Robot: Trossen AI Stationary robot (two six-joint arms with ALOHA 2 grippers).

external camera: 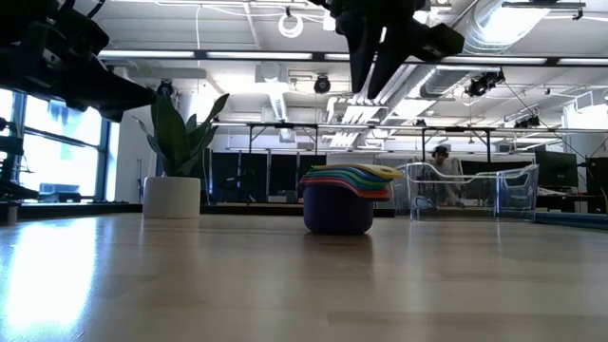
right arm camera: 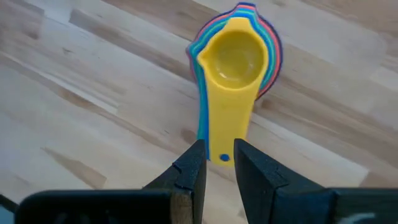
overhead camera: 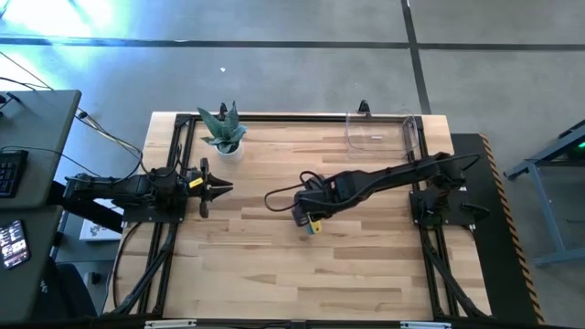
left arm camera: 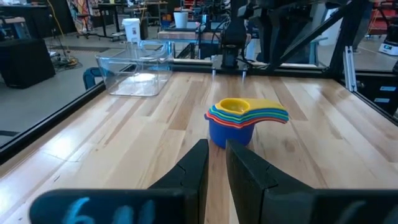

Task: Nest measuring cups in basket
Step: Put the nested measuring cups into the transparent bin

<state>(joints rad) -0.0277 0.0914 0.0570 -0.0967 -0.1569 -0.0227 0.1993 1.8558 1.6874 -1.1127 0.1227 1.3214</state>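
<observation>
The measuring cups [overhead camera: 313, 225] stand nested in one stack on the table's middle, yellow on top and purple-blue at the bottom [external camera: 339, 209], with their handles fanned to one side [left arm camera: 267, 114]. My right gripper [right arm camera: 220, 152] hangs well above the stack [external camera: 373, 93], over the free end of the yellow handle [right arm camera: 225, 134], its fingers a narrow gap apart and touching nothing. The clear basket [overhead camera: 384, 132] sits at the far right edge [left arm camera: 137, 74]. My left gripper [overhead camera: 228, 189] waits slightly open near the table's left side [left arm camera: 217, 152], pointing at the stack.
A white potted plant [overhead camera: 224, 135] stands at the far left of the table [external camera: 176, 161]. A black frame [overhead camera: 302, 117] rims the table's far edge. Bare wood lies between the stack and the basket [external camera: 470, 190] and across the near half.
</observation>
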